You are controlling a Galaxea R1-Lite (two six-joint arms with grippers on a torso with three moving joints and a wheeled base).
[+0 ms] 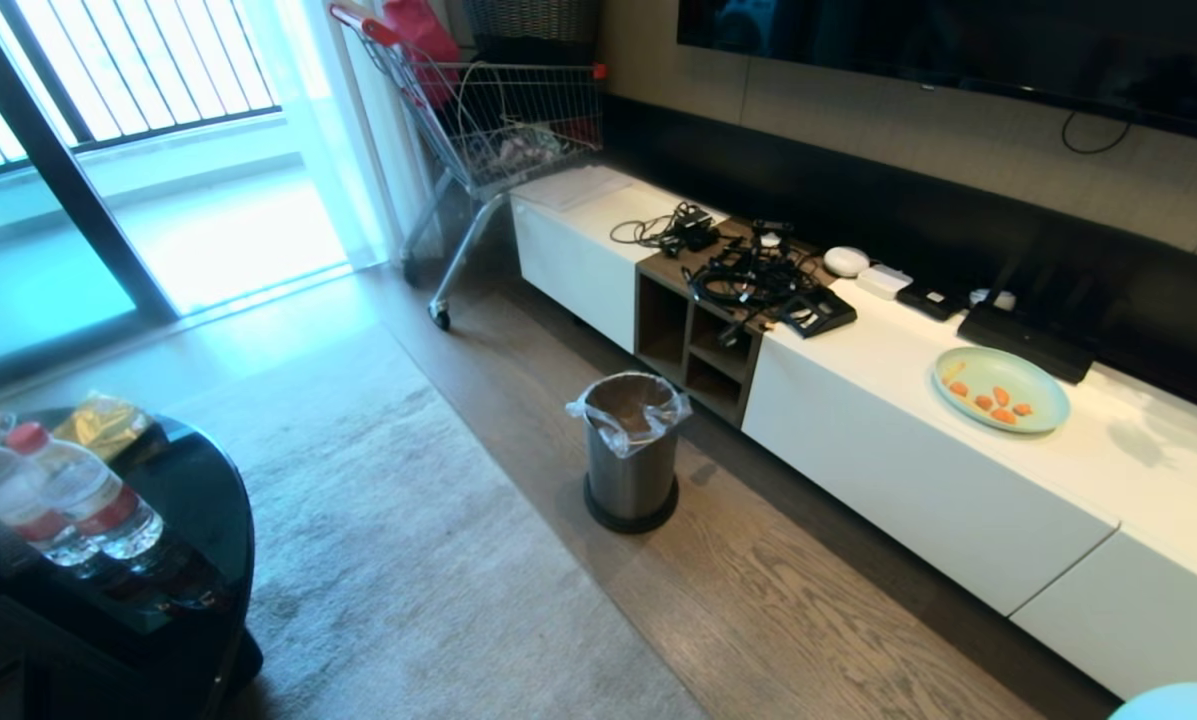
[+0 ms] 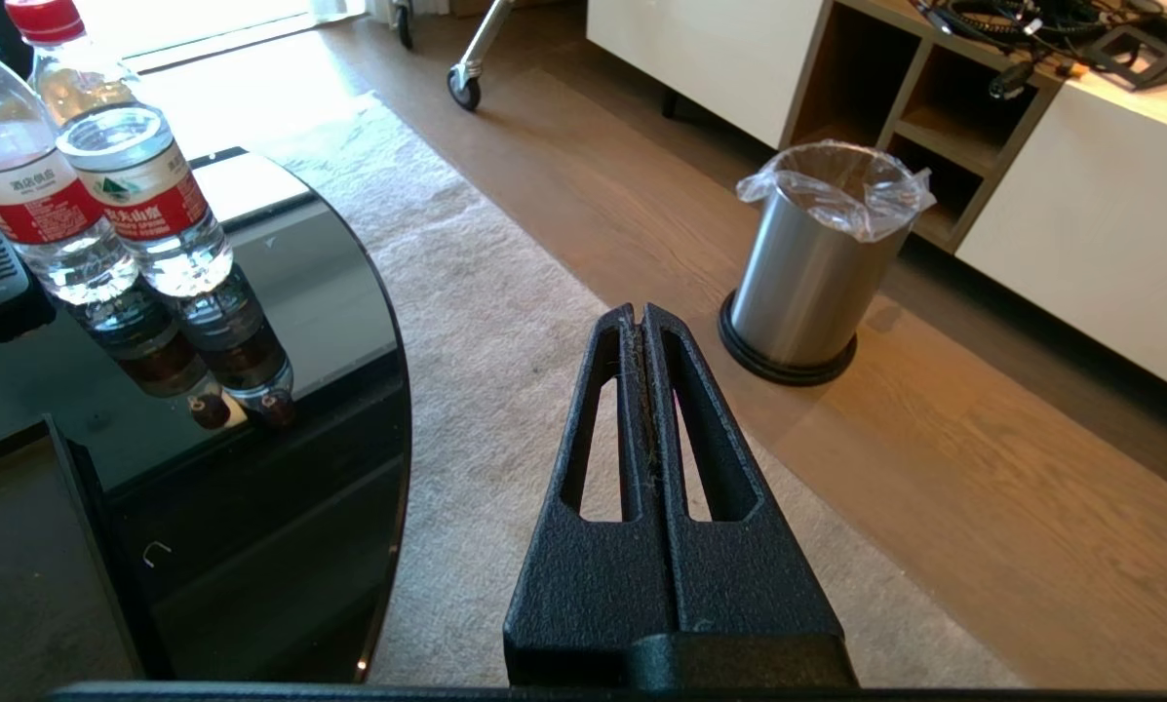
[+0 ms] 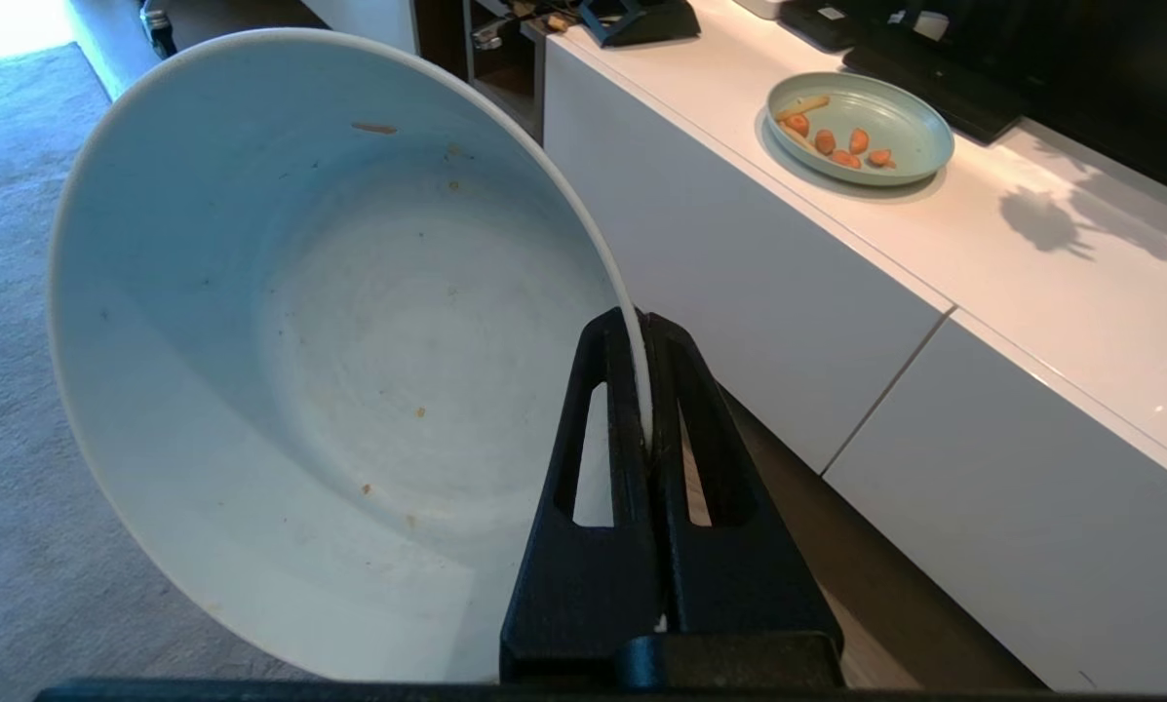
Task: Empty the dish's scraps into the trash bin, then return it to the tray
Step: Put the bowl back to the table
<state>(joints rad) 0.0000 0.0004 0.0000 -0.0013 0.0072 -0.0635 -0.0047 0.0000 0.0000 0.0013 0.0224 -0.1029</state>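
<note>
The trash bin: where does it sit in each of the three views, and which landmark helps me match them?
Head view: the trash bin stands on the wood floor at centre, before the open shelf of the white cabinet.
Left wrist view: right of centre, above the left gripper.
Right wrist view: not in it; the bowl fills the left side.
Shared landmark: the white cabinet, in all three views.
</note>
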